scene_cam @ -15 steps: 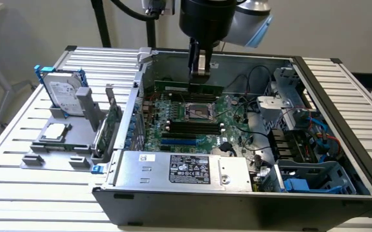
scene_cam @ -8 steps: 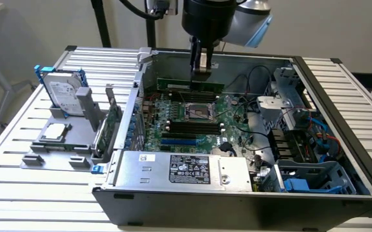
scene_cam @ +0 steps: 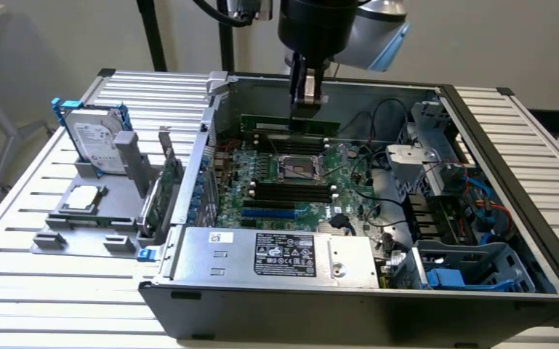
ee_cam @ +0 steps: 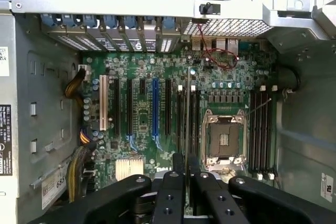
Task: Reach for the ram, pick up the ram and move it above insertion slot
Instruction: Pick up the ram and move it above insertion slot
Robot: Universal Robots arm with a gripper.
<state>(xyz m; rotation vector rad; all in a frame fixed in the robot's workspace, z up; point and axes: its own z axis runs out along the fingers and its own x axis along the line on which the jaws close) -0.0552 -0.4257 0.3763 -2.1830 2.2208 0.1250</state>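
Fingers (scene_cam: 307, 98) closed on the ram (scene_cam: 289, 124), green stick held edge-up above the motherboard (scene_cam: 289, 182) inside the open computer case (scene_cam: 512, 218), long axis level, running across the exterior view.

We see a slatted table of pale aluminium profiles (scene_cam: 27, 240), its long grooves running across the exterior view. On it rests a large black open-sided computer case (scene_cam: 357, 309), taking up the middle and the exterior view's right, its silver power supply box toward the near edge. Just beside the case, on the exterior view's left, sits a grey plastic holder fixture (scene_cam: 85, 218), flat on the slats. In that fixture stands a silver hard drive with a blue frame (scene_cam: 95, 134), upright, and a taller green expansion card with a metal bracket (scene_cam: 168, 189) stands in it nearer the case.
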